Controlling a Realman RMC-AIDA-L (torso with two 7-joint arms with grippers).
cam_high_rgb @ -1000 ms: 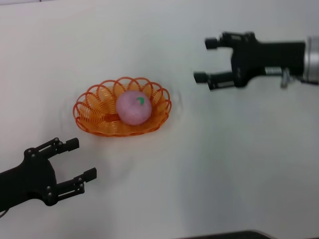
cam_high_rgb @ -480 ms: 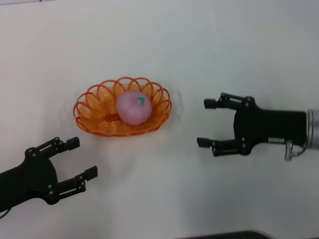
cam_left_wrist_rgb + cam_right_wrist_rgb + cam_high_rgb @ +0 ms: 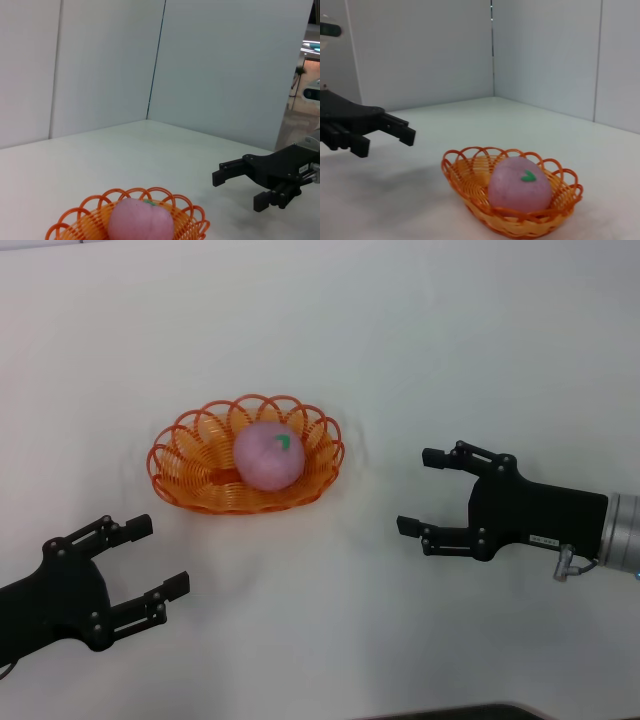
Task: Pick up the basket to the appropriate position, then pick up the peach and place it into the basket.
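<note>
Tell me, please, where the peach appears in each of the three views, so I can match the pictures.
Head view: the peach lies in the orange basket, left of centre.
Left wrist view: the peach is at the bottom edge, partly cut off.
Right wrist view: the peach is at lower right, with its green leaf mark showing.
Shared landmark: the basket around it.

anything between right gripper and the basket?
Nothing: head view shows only bare white table between the open right gripper and the basket, which holds the peach.

Black grippers with jointed fingers (image 3: 150, 527); right arm (image 3: 622, 540) has a silver wrist.
</note>
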